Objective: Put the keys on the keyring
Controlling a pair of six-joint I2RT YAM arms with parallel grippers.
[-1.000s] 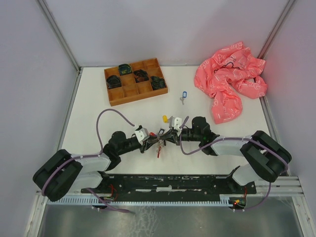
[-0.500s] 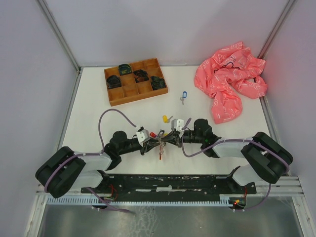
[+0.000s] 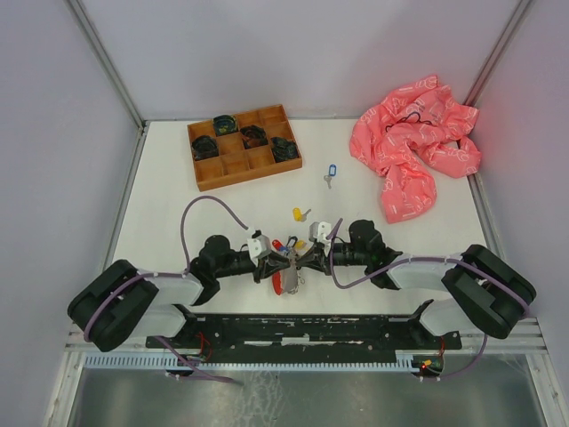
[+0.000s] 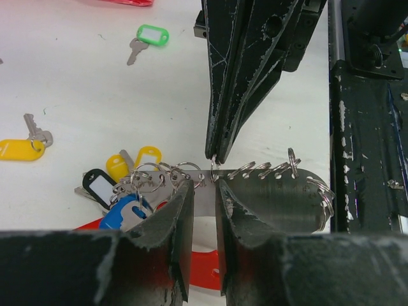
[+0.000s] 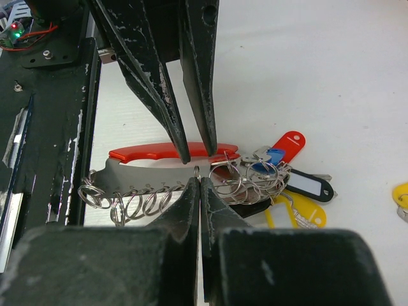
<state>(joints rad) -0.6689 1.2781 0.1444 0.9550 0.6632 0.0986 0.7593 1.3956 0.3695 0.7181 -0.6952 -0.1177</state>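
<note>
Gripping keyring [image 4: 274,192], right hand, left hand still slightly open

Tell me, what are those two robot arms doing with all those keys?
They are working together on the keyring, a flat silvery piece with a red loop and a row of little rings. The right gripper holds it up, and the left one is still slightly open. The right gripper is shut, with its tips at one little ring on the edge. A bunch of tagged keys already hangs there. A green-tagged key, a yellow-tagged key and a blue-tagged key lie loose on the table.
</note>
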